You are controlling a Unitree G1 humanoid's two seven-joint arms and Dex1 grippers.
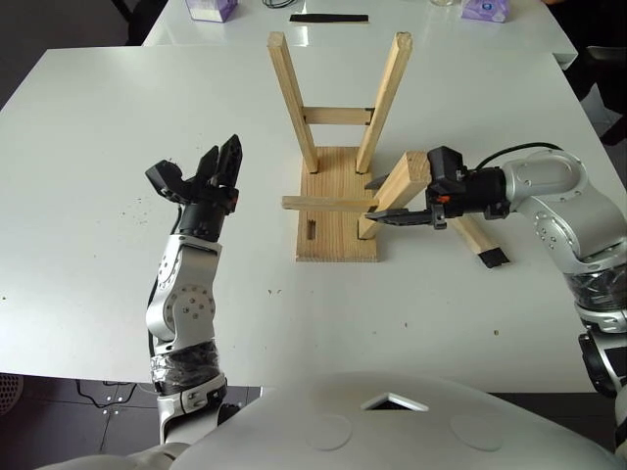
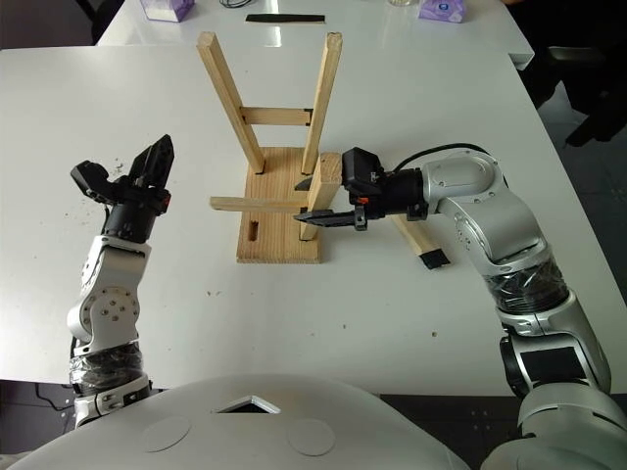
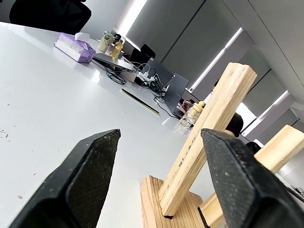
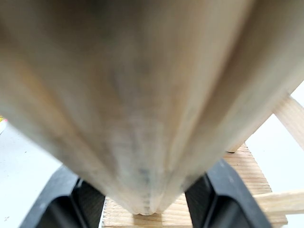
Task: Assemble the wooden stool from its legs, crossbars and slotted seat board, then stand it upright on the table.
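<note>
Right gripper (image 1: 372,199): fingers closed across a wooden leg (image 1: 409,171), 1 finger on each side; the right wrist view confirms wood between both pads. Held leg is tilted, upper end leaning toward the robot's right, lower end at the near right corner of the seat board (image 1: 333,245); cannot tell whether it is seated in a slot. A crossbar (image 1: 318,204) runs from this leg toward the left, above the board. Seat board lies flat on the white table (image 1: 98,117), with 1 open slot (image 1: 311,230) showing near its left edge. At the board's far end 2 legs (image 1: 292,98) stand up, splayed apart and joined by a second crossbar (image 1: 338,116). A 4th leg (image 1: 478,240) lies on the table under the right arm. Left gripper (image 1: 196,164): fingers spread wide, holding nothing, raised to the left of the board, well apart from it.
</note>
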